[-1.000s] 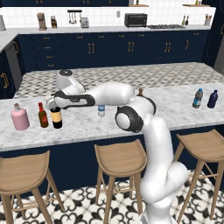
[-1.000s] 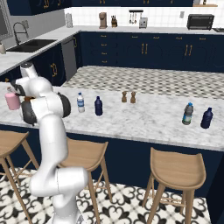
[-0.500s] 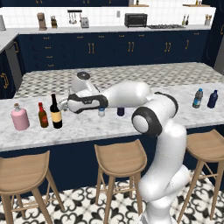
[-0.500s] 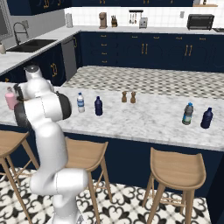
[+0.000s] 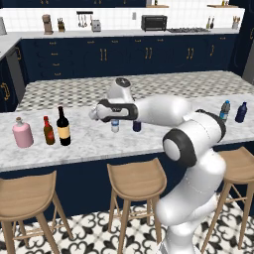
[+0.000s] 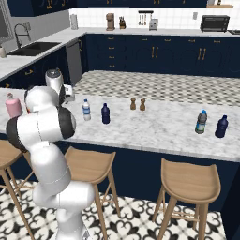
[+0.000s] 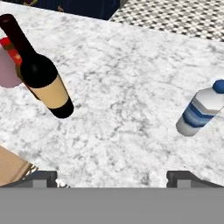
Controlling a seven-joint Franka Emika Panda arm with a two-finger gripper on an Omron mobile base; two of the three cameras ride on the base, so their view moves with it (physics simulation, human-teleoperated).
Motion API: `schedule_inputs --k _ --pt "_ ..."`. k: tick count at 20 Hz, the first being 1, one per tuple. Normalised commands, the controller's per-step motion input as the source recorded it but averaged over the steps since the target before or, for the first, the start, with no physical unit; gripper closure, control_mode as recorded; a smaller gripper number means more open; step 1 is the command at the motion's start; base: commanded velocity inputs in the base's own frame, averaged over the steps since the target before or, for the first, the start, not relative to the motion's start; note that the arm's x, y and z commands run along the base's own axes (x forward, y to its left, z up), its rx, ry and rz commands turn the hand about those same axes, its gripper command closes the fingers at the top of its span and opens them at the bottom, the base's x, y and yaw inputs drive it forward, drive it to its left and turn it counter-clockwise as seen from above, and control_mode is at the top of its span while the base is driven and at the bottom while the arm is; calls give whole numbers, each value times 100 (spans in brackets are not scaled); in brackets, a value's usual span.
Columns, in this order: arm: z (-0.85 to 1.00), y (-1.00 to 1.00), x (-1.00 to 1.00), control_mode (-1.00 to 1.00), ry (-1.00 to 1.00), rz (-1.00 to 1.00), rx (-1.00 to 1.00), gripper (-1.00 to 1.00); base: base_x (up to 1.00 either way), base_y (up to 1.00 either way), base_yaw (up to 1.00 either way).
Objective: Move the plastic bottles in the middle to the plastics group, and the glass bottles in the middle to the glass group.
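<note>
The tall black wine bottle (image 5: 63, 126) (image 7: 43, 76) stands upright next to the small brown red-topped bottle (image 5: 48, 131) and the pink jug (image 5: 22, 134) (image 6: 13, 106) at the counter's left end. My gripper (image 5: 94, 115) (image 7: 111, 177) hovers open and empty over the marble, between the wine bottle and the clear blue-labelled bottle (image 5: 115, 126) (image 6: 86, 110) (image 7: 199, 113). The dark navy bottle (image 5: 137, 126) (image 6: 106, 114) stands just right of the clear one. Far right are the plastics pair: a clear blue-capped bottle (image 5: 224, 111) (image 6: 201, 122) and a dark blue one (image 5: 241, 112) (image 6: 221, 126).
Two small brown shakers (image 6: 138, 104) stand mid-counter behind the middle bottles. Wooden stools (image 5: 136, 181) line the counter's near side. The marble counter (image 5: 94, 144) has bare room between the wine bottle and the clear bottle.
The gripper was at the wine bottle a second ago; it has drawn away to the right, leaving that bottle upright by the brown one.
</note>
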Motion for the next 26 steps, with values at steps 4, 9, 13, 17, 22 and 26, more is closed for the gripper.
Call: schedule_inputs --k 4,9,13,17,22,26 --pt "22 -75 2 -100 0 -6 -5 -100 0 0 0" --pt "9 -60 6 -100 0 -9 -16 -100 0 0 0" --pt "-2 -8 21 -100 6 -2 -3 -100 0 0 0" --pt "-10 -8 24 -100 0 -3 0 -100 0 0 0" --pt "0 -46 17 -100 3 -8 0 -100 0 0 0" --pt "-3 -42 5 -100 0 -5 0 -100 0 0 0"
